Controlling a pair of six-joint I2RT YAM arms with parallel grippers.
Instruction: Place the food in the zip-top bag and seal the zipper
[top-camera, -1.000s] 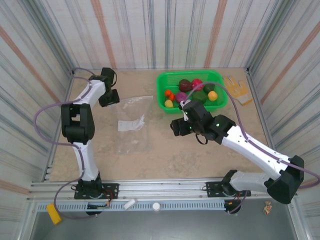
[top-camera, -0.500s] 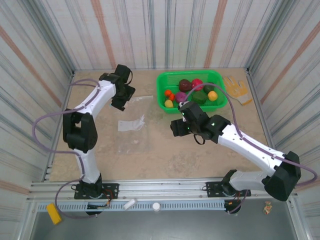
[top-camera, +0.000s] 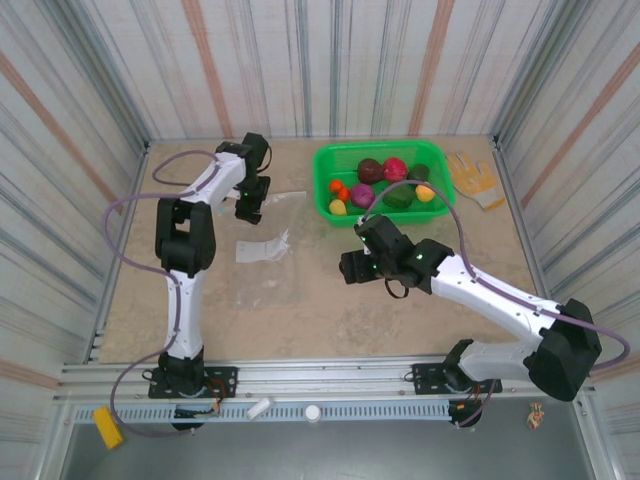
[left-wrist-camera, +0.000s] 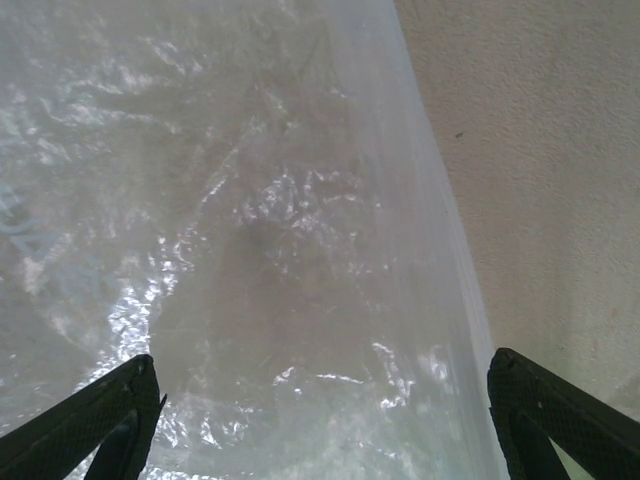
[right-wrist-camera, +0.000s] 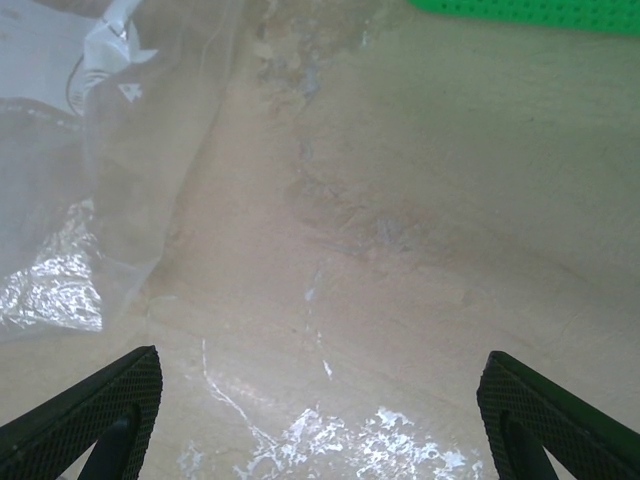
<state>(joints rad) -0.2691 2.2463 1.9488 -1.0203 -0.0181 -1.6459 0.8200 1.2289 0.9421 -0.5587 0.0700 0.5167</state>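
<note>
The mottled beige, stone-look surface carries three things directly. A clear, floppy plastic zip-top bag lies flat left of centre, toward ten o'clock, with its white label patch showing. A green mesh plastic basket sits at about one o'clock. Just beside it, at two o'clock, lies a yellow-tan work glove.

Bright, even overhead light; soft shadows; glare patches on zip-top bag and table; wrist views slightly soft
</note>
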